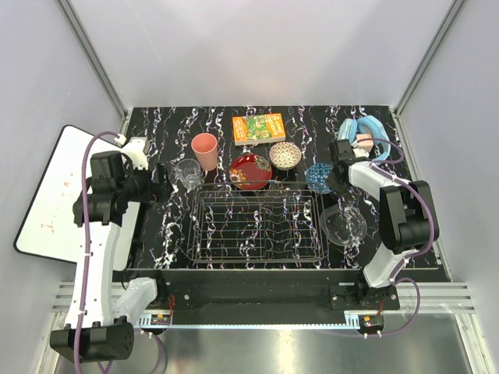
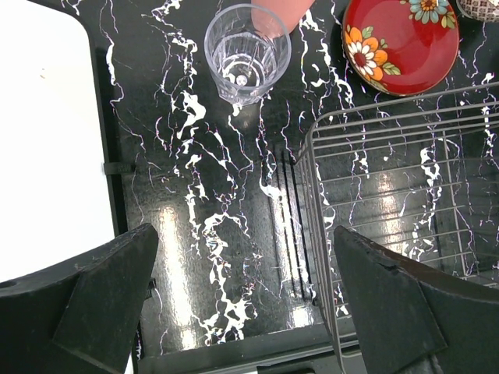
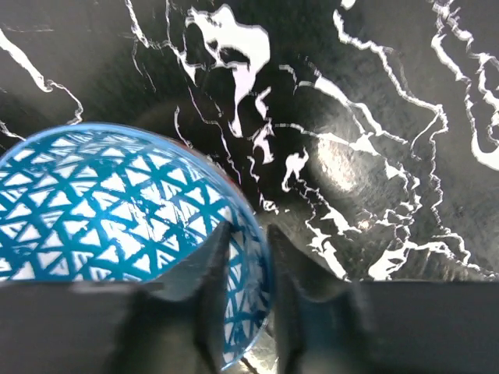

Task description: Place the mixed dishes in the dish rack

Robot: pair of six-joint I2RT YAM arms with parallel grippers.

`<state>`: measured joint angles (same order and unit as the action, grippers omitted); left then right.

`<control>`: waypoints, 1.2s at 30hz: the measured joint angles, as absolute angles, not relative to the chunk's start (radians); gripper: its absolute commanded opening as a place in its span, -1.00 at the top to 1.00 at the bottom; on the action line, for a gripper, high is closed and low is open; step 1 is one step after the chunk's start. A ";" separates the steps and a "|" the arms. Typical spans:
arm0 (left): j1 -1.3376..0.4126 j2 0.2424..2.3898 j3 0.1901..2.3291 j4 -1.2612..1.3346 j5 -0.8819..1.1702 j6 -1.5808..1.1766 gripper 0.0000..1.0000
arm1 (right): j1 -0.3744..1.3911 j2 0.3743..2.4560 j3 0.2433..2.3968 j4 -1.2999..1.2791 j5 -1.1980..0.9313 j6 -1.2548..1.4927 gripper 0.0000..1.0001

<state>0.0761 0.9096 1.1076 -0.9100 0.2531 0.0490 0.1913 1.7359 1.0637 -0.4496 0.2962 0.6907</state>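
The left gripper [image 2: 243,261] has its jaws wide apart over the glossy black, white-veined table [image 2: 203,257], just beside the rectangular dark wire dish rack [image 1: 257,226], whose long axis runs left to right. Off the rack's far right corner, the round blue lattice-patterned bowl [image 3: 117,202] sits mouth-up. The right gripper [image 3: 248,245] has its jaws narrowly straddling the bowl's rim; I cannot tell whether they press.

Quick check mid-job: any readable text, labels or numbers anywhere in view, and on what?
On the orange-green box: printed design, too small to read.
On the white board: faint reddish marks, illegible.
Nothing else shows any text, so nothing can be quoted.
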 measured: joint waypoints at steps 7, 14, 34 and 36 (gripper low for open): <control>0.077 0.912 1.102 -0.910 0.254 0.049 -0.98 | 0.197 1.660 1.028 -0.436 0.313 0.690 1.00; 0.077 0.913 1.102 -0.910 0.254 0.049 -0.98 | 0.269 1.494 1.009 -0.492 0.434 0.633 1.00; 0.078 0.898 1.085 -0.904 0.253 0.060 -0.98 | 0.530 1.315 1.104 -0.802 0.950 0.574 1.00; 0.078 0.895 1.085 -0.904 0.253 0.062 -0.98 | 0.618 1.310 1.131 -0.834 0.992 0.575 1.00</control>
